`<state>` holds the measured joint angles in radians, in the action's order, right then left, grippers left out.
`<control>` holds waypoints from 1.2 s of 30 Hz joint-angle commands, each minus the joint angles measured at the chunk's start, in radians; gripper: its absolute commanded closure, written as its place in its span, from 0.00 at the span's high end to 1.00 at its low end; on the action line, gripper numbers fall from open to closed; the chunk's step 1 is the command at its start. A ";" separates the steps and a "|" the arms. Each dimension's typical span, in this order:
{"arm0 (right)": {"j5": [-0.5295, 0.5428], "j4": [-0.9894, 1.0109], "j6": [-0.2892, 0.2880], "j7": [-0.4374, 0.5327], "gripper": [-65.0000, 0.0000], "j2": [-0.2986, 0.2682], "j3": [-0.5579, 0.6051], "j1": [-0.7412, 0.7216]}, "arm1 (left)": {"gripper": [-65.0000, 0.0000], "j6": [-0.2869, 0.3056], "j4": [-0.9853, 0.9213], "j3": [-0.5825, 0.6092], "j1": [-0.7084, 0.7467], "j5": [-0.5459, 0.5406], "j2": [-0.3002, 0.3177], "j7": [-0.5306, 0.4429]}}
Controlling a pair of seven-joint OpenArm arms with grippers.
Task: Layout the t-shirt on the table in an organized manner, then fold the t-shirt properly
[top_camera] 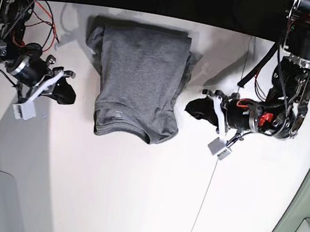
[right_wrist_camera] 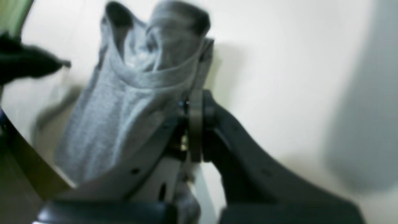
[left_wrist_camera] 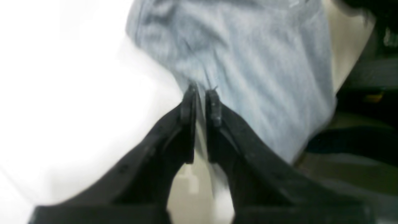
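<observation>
T-shirt lies folded near counter far edge. We see left pincer nearly closed, right pincer closed, both empty beside it.

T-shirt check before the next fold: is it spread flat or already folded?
Partly folded: the t-shirt lies narrowed, both sleeves tucked in.

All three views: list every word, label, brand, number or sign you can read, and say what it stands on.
No text can be read in any view.
t-shirt: plain grey; a small pale mark near its collar, too small to read.
White tags hanging by the left gripper and the right gripper: no legible print.
Slotted white plate at the near edge of the table: nothing legible.
Both wrist views: too blurred to show any lettering.
</observation>
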<state>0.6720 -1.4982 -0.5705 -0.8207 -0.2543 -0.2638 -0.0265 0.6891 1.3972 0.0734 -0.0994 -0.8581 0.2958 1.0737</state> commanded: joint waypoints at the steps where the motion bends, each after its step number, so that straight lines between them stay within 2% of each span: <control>1: 0.053 -0.036 -0.010 -0.001 0.00 -0.025 -0.031 0.012 | 0.10 0.009 0.060 -0.001 0.025 -0.025 0.021 0.002; 3: 0.117 -0.085 -0.011 -0.038 0.00 -0.049 -0.071 0.064 | 0.10 0.009 0.143 -0.001 0.119 -0.032 0.065 0.005; 7: 0.155 -0.183 -0.014 -0.076 0.00 -0.105 -0.105 0.204 | 0.10 0.009 0.307 -0.005 0.332 -0.035 0.134 0.008; 13: 0.189 -0.330 -0.026 -0.077 0.00 -0.179 -0.103 0.459 | 0.10 0.009 0.532 -0.068 0.665 0.023 0.153 -0.020; 16: 0.187 -0.343 -0.034 -0.075 0.00 -0.200 -0.065 0.570 | 0.10 0.009 0.517 -0.062 0.789 0.148 0.152 -0.108; 19: 0.078 -0.342 -0.036 -0.013 0.00 -0.238 0.060 0.640 | 0.10 0.009 0.423 -0.034 0.848 0.331 0.153 -0.236; 22: -0.149 -0.318 -0.030 0.109 0.00 -0.287 0.239 0.659 | 0.10 0.009 0.253 0.017 0.843 0.498 0.152 -0.428; 24: -0.249 -0.269 -0.016 0.164 0.00 -0.311 0.349 0.649 | 0.10 0.009 0.115 0.061 0.807 0.563 0.146 -0.509; 29: -0.383 -0.053 -0.008 0.174 0.00 -0.293 0.547 0.540 | 0.10 0.009 -0.268 0.176 0.609 0.581 0.121 -0.524; 33: -0.491 0.190 0.000 0.173 0.00 -0.228 0.655 0.437 | 0.09 -0.010 -0.539 0.253 0.444 0.581 0.077 -0.525; 36: -0.516 0.356 0.002 0.173 0.00 -0.183 0.724 0.367 | 0.09 -0.029 -0.686 0.294 0.345 0.581 0.031 -0.541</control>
<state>0.1543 -1.1301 -0.5613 -0.6464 -0.4286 0.4629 0.3351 0.6514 0.7025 0.3687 0.2398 -0.2726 0.3183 0.5327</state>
